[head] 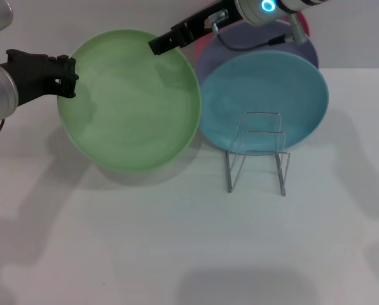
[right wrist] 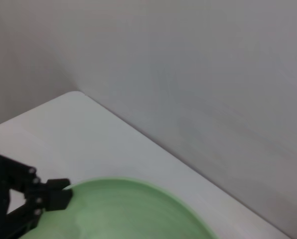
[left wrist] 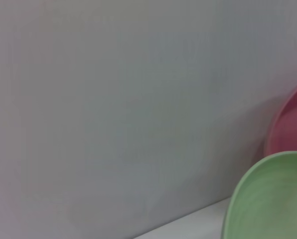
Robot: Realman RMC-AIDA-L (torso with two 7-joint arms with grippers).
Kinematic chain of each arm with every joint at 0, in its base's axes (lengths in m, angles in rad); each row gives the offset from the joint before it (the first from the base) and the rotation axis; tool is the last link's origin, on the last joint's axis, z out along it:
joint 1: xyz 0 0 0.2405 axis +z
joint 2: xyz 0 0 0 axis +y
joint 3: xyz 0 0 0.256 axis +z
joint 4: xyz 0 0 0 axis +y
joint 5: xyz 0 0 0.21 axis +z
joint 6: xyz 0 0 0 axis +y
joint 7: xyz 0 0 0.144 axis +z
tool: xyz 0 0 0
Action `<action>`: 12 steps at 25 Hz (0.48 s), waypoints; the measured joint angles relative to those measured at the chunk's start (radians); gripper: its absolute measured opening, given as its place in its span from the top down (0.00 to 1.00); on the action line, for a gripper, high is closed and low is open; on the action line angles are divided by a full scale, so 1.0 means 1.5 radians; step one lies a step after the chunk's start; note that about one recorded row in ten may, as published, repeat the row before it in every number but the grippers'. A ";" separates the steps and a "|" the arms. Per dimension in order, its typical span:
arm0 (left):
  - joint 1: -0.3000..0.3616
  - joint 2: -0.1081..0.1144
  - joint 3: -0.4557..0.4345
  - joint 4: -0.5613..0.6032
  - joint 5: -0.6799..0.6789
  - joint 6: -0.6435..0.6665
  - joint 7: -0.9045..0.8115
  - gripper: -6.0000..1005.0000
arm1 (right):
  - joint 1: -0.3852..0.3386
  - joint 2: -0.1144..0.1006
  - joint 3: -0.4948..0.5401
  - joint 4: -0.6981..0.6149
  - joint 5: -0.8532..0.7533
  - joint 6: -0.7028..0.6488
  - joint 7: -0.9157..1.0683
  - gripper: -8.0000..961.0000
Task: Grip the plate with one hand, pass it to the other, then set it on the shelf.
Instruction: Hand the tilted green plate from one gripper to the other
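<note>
The light-green plate [head: 132, 101] is held tilted above the white table, with its shadow below it. My left gripper [head: 67, 76] is shut on the plate's left rim. The right wrist view shows this grip [right wrist: 59, 196] on the plate [right wrist: 128, 209]. My right gripper [head: 159, 43] reaches in from the upper right and sits at the plate's top rim. The plate's edge also shows in the left wrist view [left wrist: 273, 199]. The silver wire shelf [head: 258, 152] stands partly filled on the table to the right of the plate.
A turquoise-blue plate [head: 266, 95] stands in the shelf, with a lavender plate [head: 307, 51] behind it and a pink-red plate [left wrist: 293, 124] at the back. A grey wall closes the far side. The white table [head: 177, 254] stretches toward me.
</note>
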 joint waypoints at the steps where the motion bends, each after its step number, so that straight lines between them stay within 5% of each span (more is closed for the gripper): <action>1: 0.000 0.000 0.000 0.000 0.000 0.000 0.000 0.92 | 0.000 0.000 0.000 0.000 0.000 0.000 0.000 0.14; 12: 0.001 -0.001 0.001 -0.004 0.000 0.000 0.000 0.91 | 0.000 0.001 -0.017 -0.056 0.004 -0.055 -0.019 0.14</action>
